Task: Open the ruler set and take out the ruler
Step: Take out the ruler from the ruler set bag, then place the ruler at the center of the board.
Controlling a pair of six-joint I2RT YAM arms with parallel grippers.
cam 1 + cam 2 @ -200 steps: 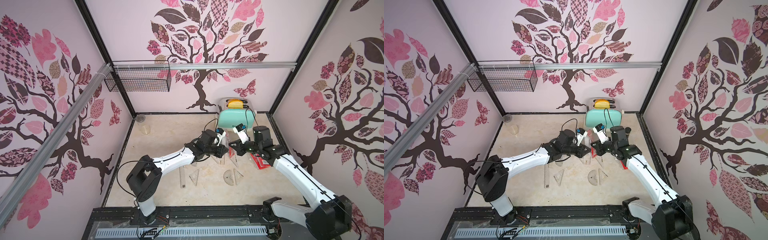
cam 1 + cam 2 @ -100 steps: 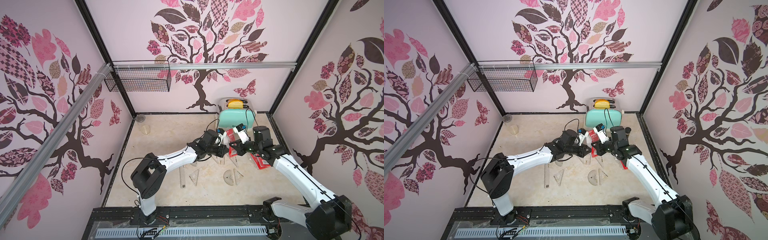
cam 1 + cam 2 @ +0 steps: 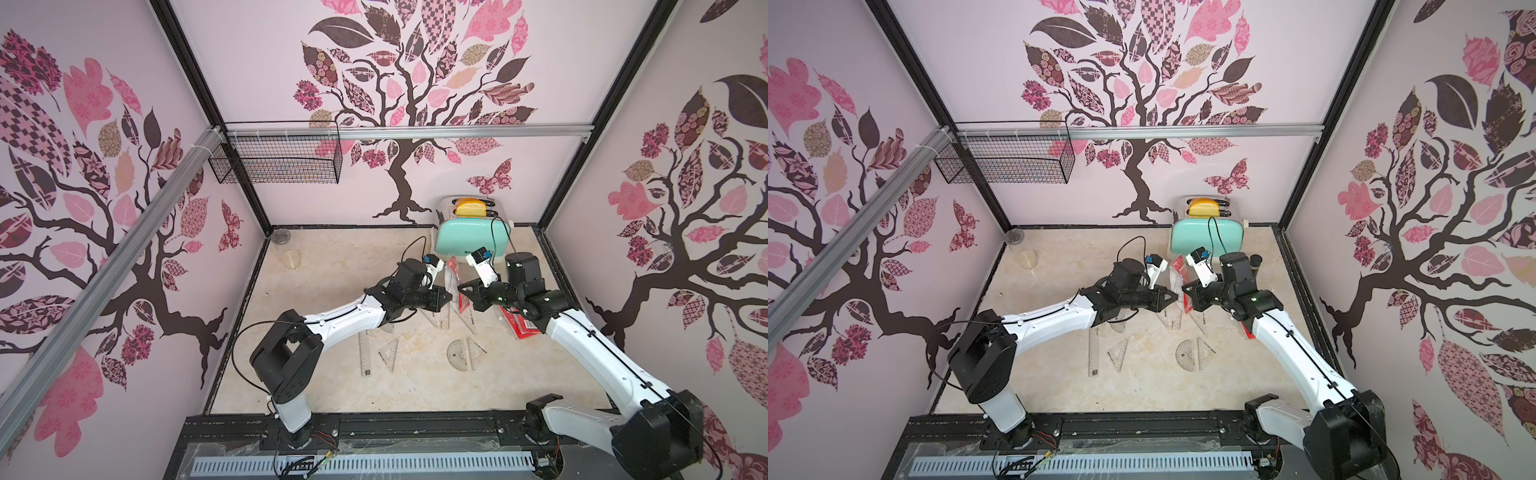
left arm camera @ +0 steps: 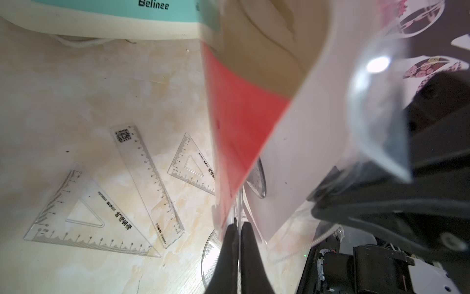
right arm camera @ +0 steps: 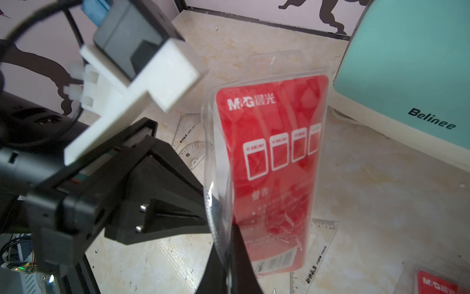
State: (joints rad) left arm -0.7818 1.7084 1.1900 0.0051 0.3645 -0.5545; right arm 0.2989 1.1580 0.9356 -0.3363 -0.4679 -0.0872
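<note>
1. Tabletop [image 3: 332, 270]: beige and marbled, with a mint toaster [image 3: 465, 243] at its back edge and a yellow slice in one slot.
2. Left arm [image 3: 345, 318]: reaches in just in front of the toaster. Left jaws pressed together, pinching the clear plastic edge of the ruler set [image 5: 272, 163].
3. Right arm [image 3: 582, 345]: comes in beside the toaster's front. Right jaws pressed together too, pinching the same pack at its other edge.
4. Ruler set: held upright above the tabletop, just in front of the toaster and between both arms. Red card inside a clear blister; cannot tell whether it is open.
5. Second red pack [image 3: 521, 322]: lies flat, near the toaster's front and partly under the right arm.
6. Straight ruler [image 3: 365, 353], set square [image 3: 390, 353] and protractor [image 3: 456, 353]: clear plastic, loose and flat, well in front of the toaster.
</note>
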